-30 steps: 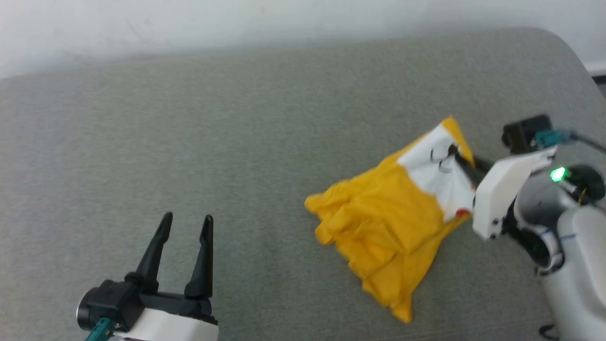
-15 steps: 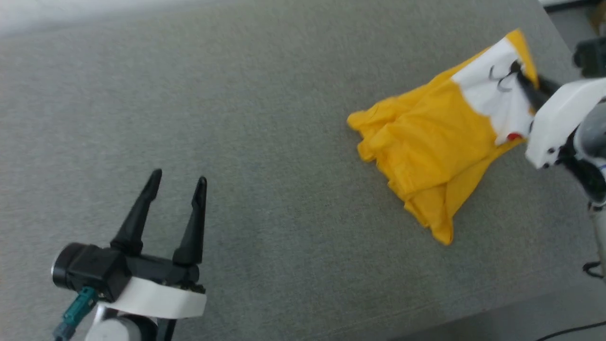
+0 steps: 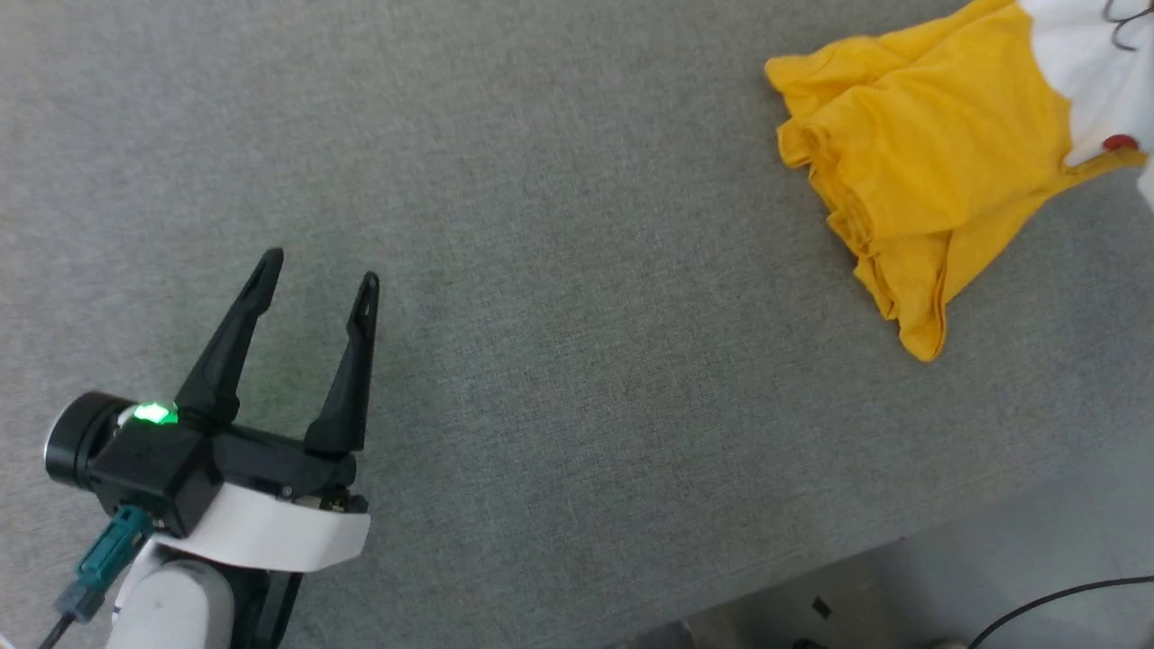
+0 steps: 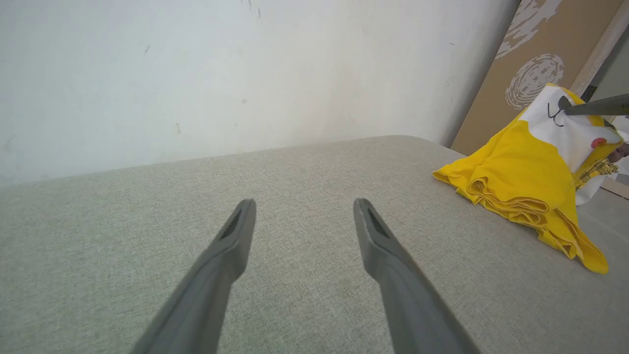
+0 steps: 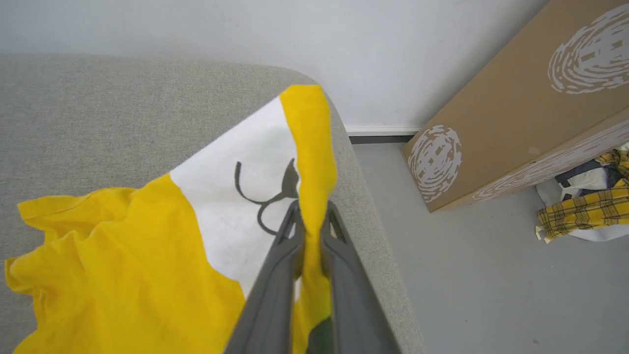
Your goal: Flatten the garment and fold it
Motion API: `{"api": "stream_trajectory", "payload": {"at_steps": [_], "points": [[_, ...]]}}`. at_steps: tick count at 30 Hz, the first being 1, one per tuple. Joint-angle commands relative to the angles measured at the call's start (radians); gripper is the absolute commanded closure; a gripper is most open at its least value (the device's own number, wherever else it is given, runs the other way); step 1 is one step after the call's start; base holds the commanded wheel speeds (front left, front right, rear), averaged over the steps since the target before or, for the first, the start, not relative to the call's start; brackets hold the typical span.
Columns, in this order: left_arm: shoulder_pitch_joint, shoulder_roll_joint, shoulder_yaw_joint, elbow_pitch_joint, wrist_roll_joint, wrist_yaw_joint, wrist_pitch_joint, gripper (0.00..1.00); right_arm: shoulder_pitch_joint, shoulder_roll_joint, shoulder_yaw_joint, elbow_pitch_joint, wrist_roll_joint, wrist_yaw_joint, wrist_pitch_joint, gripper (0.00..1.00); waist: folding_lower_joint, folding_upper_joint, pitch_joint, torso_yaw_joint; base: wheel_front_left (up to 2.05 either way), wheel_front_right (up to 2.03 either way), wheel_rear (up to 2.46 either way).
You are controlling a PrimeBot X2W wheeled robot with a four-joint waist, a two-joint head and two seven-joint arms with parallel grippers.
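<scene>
Tightly clamped between the two closed fingers of the right gripper, a yellow fold of the garment is lifted off the grey fabric surface near its rounded corner by the wall. A white patch with curling black lines lies just left of the pinch.

From the head camera, the garment sits at the upper right. Its long axis runs on a diagonal, from the white-patched end with a red dot at the picture's right edge down to a narrow yellow tail that points toward the near edge of the surface. Its left side is bunched in loose folds.

The left gripper hangs over bare fabric at the lower left, well apart from the garment, with its fingers spread wide and nothing between them. From its own wrist camera, the left gripper faces the wall. There the garment rises like a tent at the right, up to a dark finger of the other arm.

Beyond the corner, a cardboard box and a plaid cloth rest on the floor.
</scene>
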Motion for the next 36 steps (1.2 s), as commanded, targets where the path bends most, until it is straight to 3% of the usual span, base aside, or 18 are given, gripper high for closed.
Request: {"api": "stream_trajectory", "payload": {"at_steps": [1,8,14,15,16,17,18,28,36], "points": [[-0.026,0.012,-0.005,-0.013,0.008,-0.002,0.007,0.00,-0.025,-0.007,-0.019,0.020,-0.021,-0.001,-0.026,1.00,-0.0002,0.0000,0.065,-0.009,0.00,0.00,0.00],[-0.061,0.034,-0.013,-0.036,0.011,-0.004,0.026,0.00,-0.063,-0.016,-0.115,0.118,-0.135,-0.001,-0.101,1.00,-0.0002,0.0000,0.134,0.025,0.00,0.00,0.00],[-0.076,0.040,-0.021,-0.040,0.012,-0.004,0.027,0.00,-0.077,0.004,-0.201,0.182,-0.218,-0.001,-0.114,0.92,-0.0002,0.0000,0.156,0.049,0.00,0.00,0.00],[-0.079,0.040,-0.023,-0.039,0.012,-0.004,0.027,0.00,-0.080,0.007,-0.221,0.192,-0.234,-0.001,-0.116,0.83,-0.0002,0.0000,0.158,0.054,0.00,0.00,0.00],[-0.082,0.040,-0.026,-0.038,0.013,-0.004,0.027,0.00,-0.083,0.011,-0.240,0.200,-0.252,-0.001,-0.118,0.64,-0.0002,0.0000,0.159,0.058,0.00,0.00,0.00],[-0.085,0.040,-0.028,-0.037,0.014,-0.003,0.026,0.00,-0.086,0.015,-0.259,0.208,-0.270,-0.001,-0.119,0.05,-0.0002,0.0000,0.160,0.061,0.00,0.00,0.00],[-0.087,0.040,-0.030,-0.036,0.015,-0.002,0.025,0.00,-0.091,0.023,-0.278,0.214,-0.284,-0.001,-0.122,0.00,-0.0002,0.0000,0.160,0.064,0.00,0.00,0.00],[-0.089,0.019,-0.032,0.021,0.004,0.019,-0.018,0.00,-0.091,0.067,-0.329,0.236,-0.340,-0.001,-0.170,0.00,-0.0002,0.0000,0.090,0.082,0.00,0.00,0.00],[-0.073,-0.013,-0.033,0.075,0.002,0.048,-0.084,0.00,-0.003,0.099,-0.318,0.197,-0.269,-0.001,-0.264,0.00,-0.0002,0.0000,-0.031,0.114,0.00,0.00,0.00]]}}
